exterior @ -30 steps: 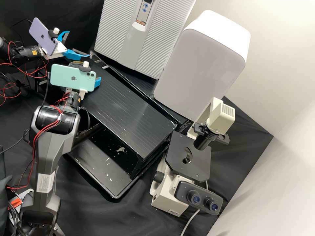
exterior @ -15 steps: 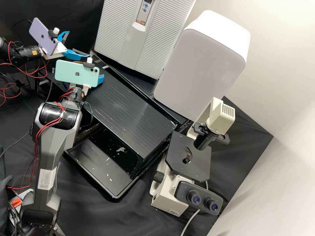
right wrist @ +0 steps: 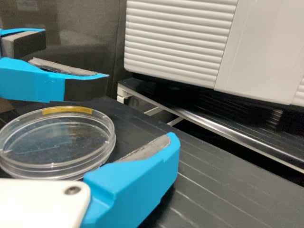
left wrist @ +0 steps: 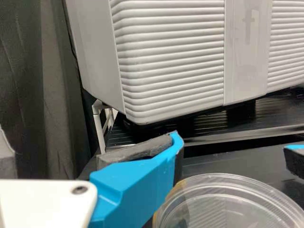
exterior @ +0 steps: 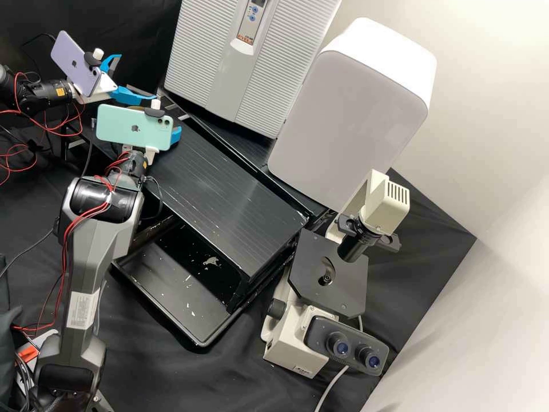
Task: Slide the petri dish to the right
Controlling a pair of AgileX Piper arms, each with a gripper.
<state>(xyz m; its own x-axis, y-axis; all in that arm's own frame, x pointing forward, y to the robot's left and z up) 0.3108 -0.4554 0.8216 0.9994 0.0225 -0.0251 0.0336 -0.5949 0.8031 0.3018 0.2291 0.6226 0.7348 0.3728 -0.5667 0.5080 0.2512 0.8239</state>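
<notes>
From the high view, the right arm (exterior: 86,246) is rising at the near left with its elbow bent. Its forearm is angling away under a mint-green phone (exterior: 134,127). The right gripper (exterior: 173,134) is sitting low over the far-left end of the ridged black surface (exterior: 229,200). The left arm (exterior: 34,91) is lying nearly level along the far left edge, carrying a purple phone (exterior: 73,54). The left gripper (exterior: 128,96) is pointing right towards the ribbed white cabinet (exterior: 246,51). A microscope (exterior: 337,286) is standing at the near right.

In the left wrist view, the left jaws are standing released and spread wide. The petri dish (left wrist: 228,204) is lying low between the two blue fingers (left wrist: 142,185), in front of the cabinet. Whether either finger is touching the rim, I cannot tell.

In the right wrist view, the clear dish is resting flat on the ridged surface, empty, with a yellow strip (right wrist: 66,110) on its far rim. The right jaws are released, and one blue finger (right wrist: 137,175) is lying just beside the dish's right rim; contact is unclear. Beyond the dish on the left, the other arm's parted fingers (right wrist: 47,80) are hanging just above the surface.
</notes>
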